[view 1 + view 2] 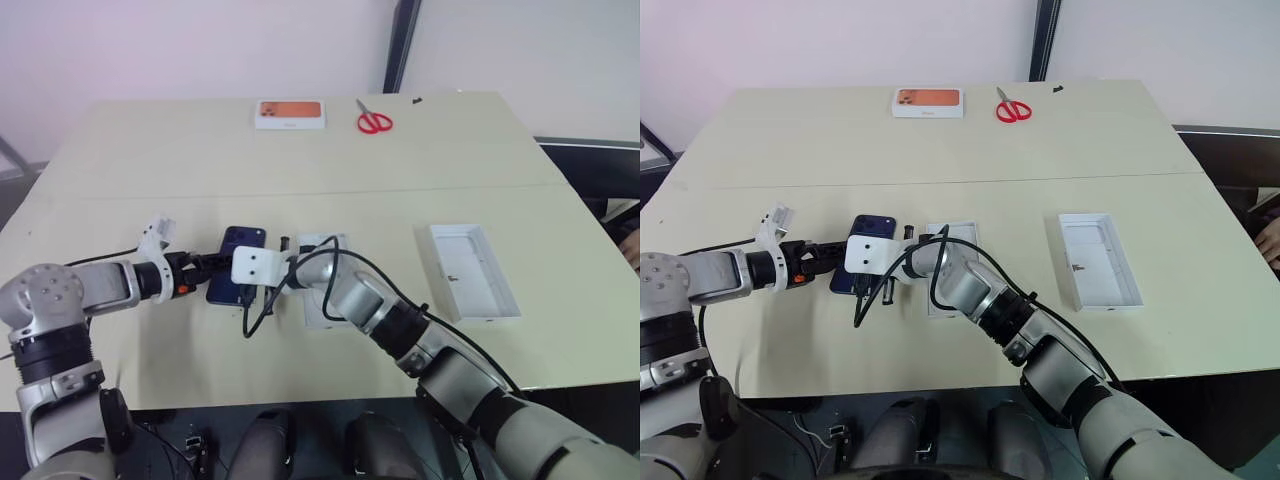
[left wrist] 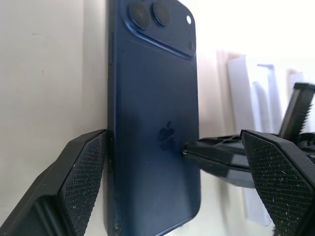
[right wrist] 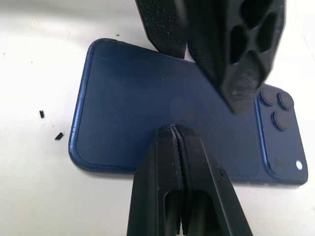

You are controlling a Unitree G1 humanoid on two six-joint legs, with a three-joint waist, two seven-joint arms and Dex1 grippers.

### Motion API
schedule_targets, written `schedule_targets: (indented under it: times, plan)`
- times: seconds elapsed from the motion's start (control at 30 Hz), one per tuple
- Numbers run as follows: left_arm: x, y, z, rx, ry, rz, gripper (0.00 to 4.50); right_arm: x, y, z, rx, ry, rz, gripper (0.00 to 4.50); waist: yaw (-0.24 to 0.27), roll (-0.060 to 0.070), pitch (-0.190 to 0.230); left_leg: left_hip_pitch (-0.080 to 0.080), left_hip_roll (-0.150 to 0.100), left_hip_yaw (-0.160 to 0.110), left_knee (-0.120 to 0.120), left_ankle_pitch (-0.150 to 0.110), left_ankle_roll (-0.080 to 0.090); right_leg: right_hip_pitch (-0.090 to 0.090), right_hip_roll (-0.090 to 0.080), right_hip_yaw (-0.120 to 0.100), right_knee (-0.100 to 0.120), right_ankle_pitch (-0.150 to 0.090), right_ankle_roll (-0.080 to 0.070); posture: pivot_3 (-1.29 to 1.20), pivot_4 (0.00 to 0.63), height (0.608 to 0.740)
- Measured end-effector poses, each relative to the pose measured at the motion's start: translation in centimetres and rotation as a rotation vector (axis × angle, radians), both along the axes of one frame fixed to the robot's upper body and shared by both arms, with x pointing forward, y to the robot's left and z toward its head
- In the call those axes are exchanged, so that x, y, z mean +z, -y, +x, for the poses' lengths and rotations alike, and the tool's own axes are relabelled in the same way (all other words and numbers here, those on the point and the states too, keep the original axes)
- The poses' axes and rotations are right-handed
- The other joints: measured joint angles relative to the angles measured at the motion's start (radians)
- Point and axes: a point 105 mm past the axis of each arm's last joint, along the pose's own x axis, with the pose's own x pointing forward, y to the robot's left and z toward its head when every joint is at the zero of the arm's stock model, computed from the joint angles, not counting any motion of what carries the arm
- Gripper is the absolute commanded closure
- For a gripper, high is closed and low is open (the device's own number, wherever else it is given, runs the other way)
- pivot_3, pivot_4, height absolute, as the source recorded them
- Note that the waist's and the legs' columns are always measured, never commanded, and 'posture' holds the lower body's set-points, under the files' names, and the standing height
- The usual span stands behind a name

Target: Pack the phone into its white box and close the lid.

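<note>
Left claw [image 2: 172, 172] spreads wide around the phone [image 2: 152, 123], one finger against its long edge, the other clear of the far side. Right claw [image 3: 178, 142], clenched empty, presses its tips near the phone's back, which lies camera-up on the table [image 1: 150, 170] just beside the white box [image 1: 318, 312]. Closing squarely on both long edges should secure it; the lid [image 1: 470, 270] waits well apart.

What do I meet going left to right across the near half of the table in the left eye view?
Left gripper → phone → white box → lid.
</note>
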Motion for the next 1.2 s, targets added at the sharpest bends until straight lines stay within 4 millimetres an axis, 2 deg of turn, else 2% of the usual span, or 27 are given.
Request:
schedule_targets:
  times: [0.17,0.2,0.23,0.3,0.63,0.73,0.9,1.0,1.2]
  plan:
    - [0.1,0.1,0.0,-0.003,-0.002,-0.002,0.00,0.0,0.0,0.0,0.002,0.002,-0.001,4.44,-0.001,0.000,0.000,0.000,0.000,0.000,0.000,0.000,0.000,0.000,0.000,0.000,0.000,0.000,0.000,0.00,0.150,0.740]
    - [0.1,0.1,-0.1,-0.003,-0.003,-0.002,0.53,0.0,0.0,0.0,0.002,0.003,-0.001,4.50,-0.002,0.000,0.000,0.000,0.000,0.000,0.000,0.000,0.000,0.000,0.000,0.000,0.000,0.000,0.000,0.00,0.150,0.740]
    - [-0.1,0.1,-0.1,-0.001,-0.013,-0.003,0.83,0.0,0.0,0.0,0.003,0.005,-0.001,4.50,-0.002,0.000,0.000,0.000,0.000,0.000,0.000,0.000,0.000,0.000,0.000,0.000,0.000,0.000,0.000,0.00,0.150,0.740]
    - [-0.4,0.1,-0.2,-0.004,-0.030,-0.007,1.74,0.1,0.0,0.0,0.005,0.009,0.000,4.50,-0.004,0.000,0.000,0.000,0.000,0.000,0.000,0.000,0.000,0.000,0.000,0.000,0.000,0.000,0.000,0.00,0.150,0.740]
    - [-0.7,0.6,-0.4,-0.023,-0.039,-0.019,1.74,0.2,0.1,0.2,0.004,0.027,-0.005,4.50,-0.007,0.000,0.000,0.000,0.000,0.000,-0.001,0.000,0.000,-0.001,0.000,0.000,0.000,0.000,0.000,0.00,0.150,0.740]
    - [-0.7,0.6,-0.4,-0.022,-0.039,-0.018,1.74,0.5,1.1,1.0,-0.025,0.062,-0.041,4.50,-0.007,0.000,0.000,-0.001,0.000,0.000,-0.001,0.000,0.000,-0.001,0.000,0.000,0.000,0.000,0.000,0.00,0.150,0.740]
    - [-0.6,0.6,-0.4,-0.021,-0.034,-0.017,1.74,2.3,3.9,2.8,-0.056,0.175,-0.136,4.50,-0.007,0.000,0.000,-0.001,0.000,0.000,-0.001,0.000,0.000,-0.001,0.000,0.000,-0.001,0.000,0.000,0.00,0.150,0.740]
    - [-0.5,0.6,-0.4,-0.023,-0.029,-0.016,1.74,2.1,5.0,2.9,-0.034,0.213,-0.205,4.50,-0.009,0.000,0.000,-0.001,0.000,0.000,-0.002,0.000,-0.001,-0.001,0.000,0.000,0.000,0.000,0.000,0.00,0.150,0.740]
    - [-0.4,0.7,-0.4,-0.025,-0.026,-0.014,1.74,1.5,4.8,2.3,0.037,0.261,-0.282,4.50,-0.021,0.000,0.000,-0.002,0.000,0.000,-0.002,0.001,-0.001,0.000,0.000,0.000,0.000,0.000,0.000,0.00,0.150,0.740]
